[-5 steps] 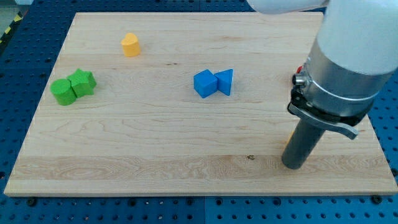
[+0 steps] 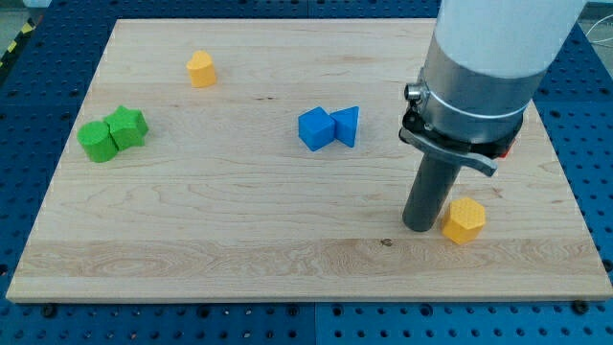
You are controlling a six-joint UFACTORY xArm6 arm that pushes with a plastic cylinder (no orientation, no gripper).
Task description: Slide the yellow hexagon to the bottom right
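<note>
Gripperless, the arm has nothing to open or clench; it works through my tip (image 2: 419, 227), the rod's lower end, which rests on the wooden board (image 2: 239, 220).

Camera view: taking the yellow hexagon (image 2: 465, 220) as the landmark, my tip stands just beside it on the view's left, close enough that I cannot tell whether the two touch. The hexagon lies in the board's lower right region, short of the corner. A second yellow block (image 2: 200, 69) sits far off toward the view's top left, a blue cube (image 2: 315, 128) and blue triangular block (image 2: 347, 126) lie up and to the left, touching each other, and two green blocks (image 2: 112, 133) sit far left. A sliver of red (image 2: 510, 147) shows above it, mostly hidden behind the arm.

I judge the push not to have started yet. The next move calls for a short push toward the view's right and slightly downward, kept centred on the hexagon so it does not slip sideways off the rod.
</note>
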